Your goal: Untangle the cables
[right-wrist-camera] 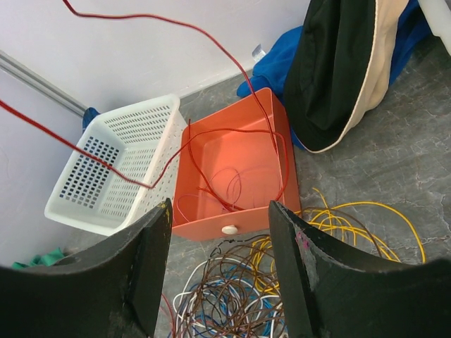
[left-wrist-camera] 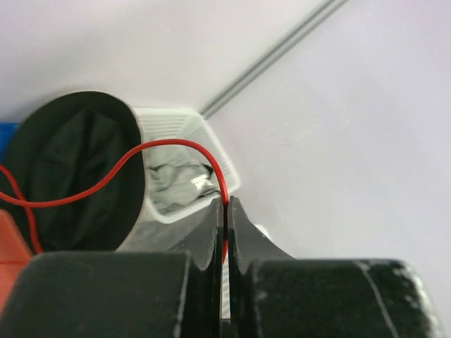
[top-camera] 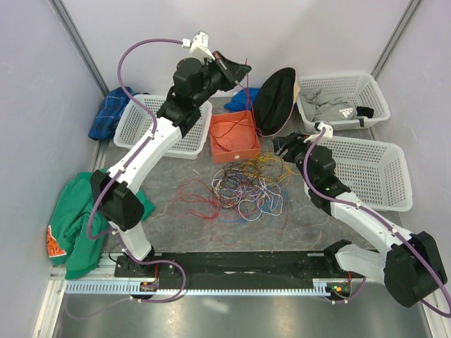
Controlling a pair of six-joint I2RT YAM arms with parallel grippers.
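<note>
Your left gripper (left-wrist-camera: 225, 211) is pinching a red cable (left-wrist-camera: 169, 144) between tight-pressed jaws, its far end running out of frame, your right gripper (right-wrist-camera: 220, 208) is hanging part open to the right of the orange box (right-wrist-camera: 239, 151), red loops lying inside, the cables (top-camera: 246, 186) heaping just beside it, strands too knotted to tell apart.

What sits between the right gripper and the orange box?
Edge loops of the cable pile, brown, white and yellow; the right wrist view shows them before the orange box.
</note>
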